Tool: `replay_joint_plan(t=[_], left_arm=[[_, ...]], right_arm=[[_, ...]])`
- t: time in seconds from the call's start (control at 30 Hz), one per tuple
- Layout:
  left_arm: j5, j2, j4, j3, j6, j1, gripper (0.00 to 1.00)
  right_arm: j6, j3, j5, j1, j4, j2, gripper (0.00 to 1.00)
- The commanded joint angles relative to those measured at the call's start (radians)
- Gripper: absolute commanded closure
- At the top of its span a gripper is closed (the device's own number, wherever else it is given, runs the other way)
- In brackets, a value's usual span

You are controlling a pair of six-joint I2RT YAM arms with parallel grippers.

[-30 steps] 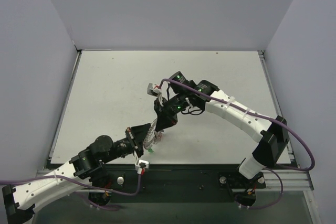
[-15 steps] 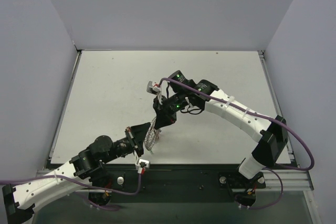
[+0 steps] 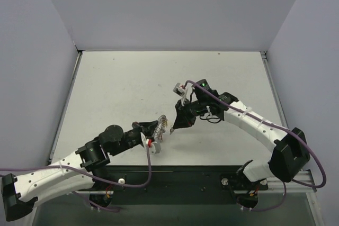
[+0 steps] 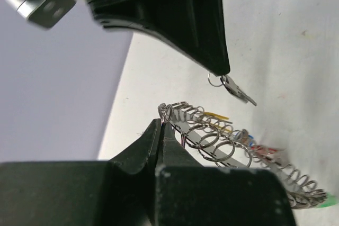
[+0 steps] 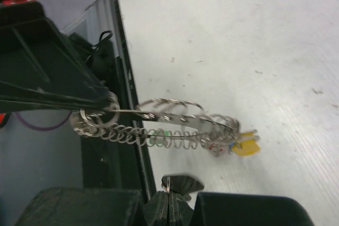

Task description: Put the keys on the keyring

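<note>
Both arms have swung rightward. Left tool is pinched tight on the keyring, holding it above the table. Right tool, clamped on a key, hovers just beside. This looks like threading: next the key must be aligned with the keyring's wire.

The keyring is a big silvery hoop with a coiled, springy rim. It is held up near the front of the counter, pinched at one end of its rim in the closed left hand and stretching away edge-on. Several small keys already hang bunched on its far part, with yellow, blue, red and green plastic heads showing among the coils. One more loose key, plain silver with a tiny split ring on it, dangles from the tight tip of the right hand, just beside the keyring and apart from it.
</note>
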State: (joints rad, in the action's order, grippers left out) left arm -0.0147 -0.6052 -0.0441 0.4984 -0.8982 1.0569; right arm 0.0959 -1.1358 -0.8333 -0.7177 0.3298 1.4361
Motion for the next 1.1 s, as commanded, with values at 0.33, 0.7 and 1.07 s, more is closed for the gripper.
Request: replay_joint_plan(t=[0.33, 0.7, 1.07], left_arm=[[-0.316, -0.202, 0.345, -0.126, 0.707, 0.017, 0.77], [-0.515, 0.131, -0.031, -0.058, 1.157, 0.015, 0.07], [0.014, -0.468, -0.396, 0.288, 1.368, -0.213, 0.03]], right_arm=[[-0.229, 0.321, 0.111, 0.112, -0.248, -0.296, 1.00], [-0.298, 0.380, 0.187, 0.129, -0.282, -0.295, 1.00], [-0.438, 0.450, 0.387, 0.247, -0.291, -0.298, 1.00]])
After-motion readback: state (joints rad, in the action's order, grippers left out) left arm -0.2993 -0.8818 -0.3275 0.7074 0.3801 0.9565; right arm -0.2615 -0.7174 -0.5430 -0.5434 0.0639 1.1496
